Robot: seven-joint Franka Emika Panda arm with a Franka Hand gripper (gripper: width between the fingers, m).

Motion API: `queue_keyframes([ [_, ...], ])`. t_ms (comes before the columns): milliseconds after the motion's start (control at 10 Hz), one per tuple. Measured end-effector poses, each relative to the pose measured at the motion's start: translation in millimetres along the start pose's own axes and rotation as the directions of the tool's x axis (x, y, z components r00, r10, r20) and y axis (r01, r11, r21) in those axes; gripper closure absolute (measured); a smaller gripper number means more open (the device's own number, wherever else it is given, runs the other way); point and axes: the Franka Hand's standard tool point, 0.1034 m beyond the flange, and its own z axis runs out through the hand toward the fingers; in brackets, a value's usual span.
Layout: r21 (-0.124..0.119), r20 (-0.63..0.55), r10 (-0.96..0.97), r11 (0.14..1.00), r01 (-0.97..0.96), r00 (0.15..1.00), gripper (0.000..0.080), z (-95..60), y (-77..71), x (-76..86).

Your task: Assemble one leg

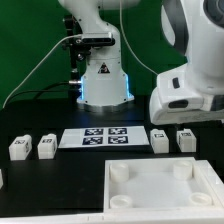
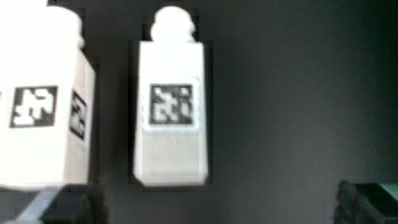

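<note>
Black fingertips (image 2: 370,197) of the hand (image 2: 212,201) stand wide apart, clamped on nothing, hovering over the dark worktop (image 2: 285,90), probably so the hand can drop around a part. Beyond them lies the leg (image 2: 173,112): a smooth white plastic block, oblong, with a rounded peg at one end and a square black-and-white tag on its face. A second leg (image 2: 45,100) lies just beside it, parallel, not touching. In the exterior view this pair sits at that view's right, near the marker board (image 1: 100,137); the white square tabletop (image 1: 150,192), with round corner sockets, lies unfilled.
</note>
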Motion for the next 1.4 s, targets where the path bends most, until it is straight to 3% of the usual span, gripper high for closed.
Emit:
queue_keyframes([
  [200,-0.002,-0.006,0.001,1.0,-0.001,1.0,0.0151,4.1,0.2,2.0],
  [400,-0.012,0.042,0.009,1.0,-0.008,0.999,0.0151,32.9,6.1,2.2],
  [600,-0.025,0.099,0.112,0.994,-0.11,0.989,0.0151,50.1,5.6,0.4],
  [1200,-0.029,0.107,0.126,0.992,-0.124,0.986,0.0167,53.5,4.3,0.5],
  [1300,-0.029,0.107,0.126,0.992,-0.124,0.986,0.0356,53.5,4.3,0.5],
  [1400,-0.029,0.107,0.126,0.992,-0.124,0.986,0.0356,53.4,4.3,0.4],
])
